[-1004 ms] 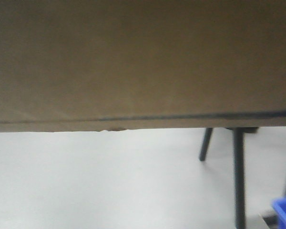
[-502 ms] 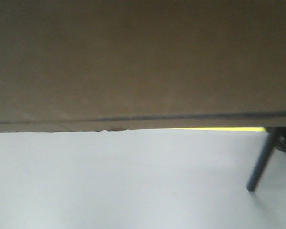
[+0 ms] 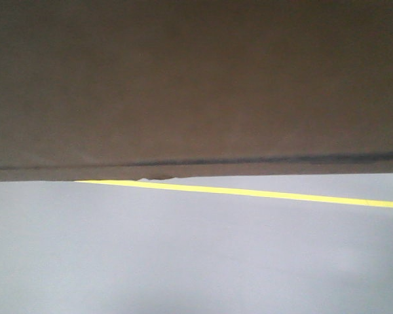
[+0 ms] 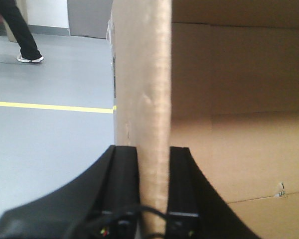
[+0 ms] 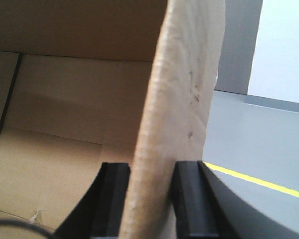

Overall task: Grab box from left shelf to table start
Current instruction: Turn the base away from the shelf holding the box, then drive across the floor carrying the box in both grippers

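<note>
The brown cardboard box (image 3: 196,85) fills the upper half of the front view, its lower edge marked by a dark line. In the left wrist view my left gripper (image 4: 153,164) is shut on the box's left wall (image 4: 142,74), one black finger on each side. In the right wrist view my right gripper (image 5: 152,184) is shut on the box's right wall (image 5: 184,89), with the open inside of the box (image 5: 65,114) to the left. The box is held above the floor. The shelf and the table are out of view.
Grey floor (image 3: 196,261) with a yellow line (image 3: 262,193) lies below the box; the line also shows in the left wrist view (image 4: 50,106) and the right wrist view (image 5: 259,181). A person's legs (image 4: 20,35) stand at the far left.
The view has swung: the dark table legs and blue bin slid out of sight to the right, and the yellow floor line came into view. The box stays fixed in the view.
</note>
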`<state>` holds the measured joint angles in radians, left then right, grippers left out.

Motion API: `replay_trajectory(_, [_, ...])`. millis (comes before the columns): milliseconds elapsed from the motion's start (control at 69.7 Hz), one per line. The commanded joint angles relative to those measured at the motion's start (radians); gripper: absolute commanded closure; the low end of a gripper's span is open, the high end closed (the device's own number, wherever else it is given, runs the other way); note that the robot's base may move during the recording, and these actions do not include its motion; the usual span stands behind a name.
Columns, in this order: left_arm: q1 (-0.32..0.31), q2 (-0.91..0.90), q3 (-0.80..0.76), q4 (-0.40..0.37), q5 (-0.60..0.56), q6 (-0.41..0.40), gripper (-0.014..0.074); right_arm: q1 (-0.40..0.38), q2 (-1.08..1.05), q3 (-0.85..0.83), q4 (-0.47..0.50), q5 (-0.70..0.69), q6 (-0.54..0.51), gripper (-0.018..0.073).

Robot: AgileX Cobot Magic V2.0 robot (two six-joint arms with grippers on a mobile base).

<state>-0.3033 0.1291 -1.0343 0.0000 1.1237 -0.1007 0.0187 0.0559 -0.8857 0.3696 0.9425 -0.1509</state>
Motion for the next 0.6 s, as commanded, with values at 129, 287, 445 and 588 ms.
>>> replay_trajectory(129, [-0.017, 0.009, -0.036, 0.02, -0.14, -0.014, 0.0695, -0.002, 0.023, -0.026, -0.087, -0.111, -0.009, 0.0499])
replay_trajectory(287, [-0.017, 0.009, -0.036, 0.02, -0.14, -0.014, 0.0695, -0.002, 0.023, -0.026, -0.087, -0.111, -0.009, 0.0499])
replay_trajectory(445, [-0.017, 0.009, -0.036, 0.02, -0.14, -0.014, 0.0695, -0.002, 0.023, -0.026, -0.087, -0.111, -0.009, 0.0499])
replay_trajectory(588, [-0.017, 0.009, -0.036, 0.02, -0.14, -0.014, 0.0695, -0.002, 0.023, -0.026, -0.087, -0.111, -0.009, 0.0499])
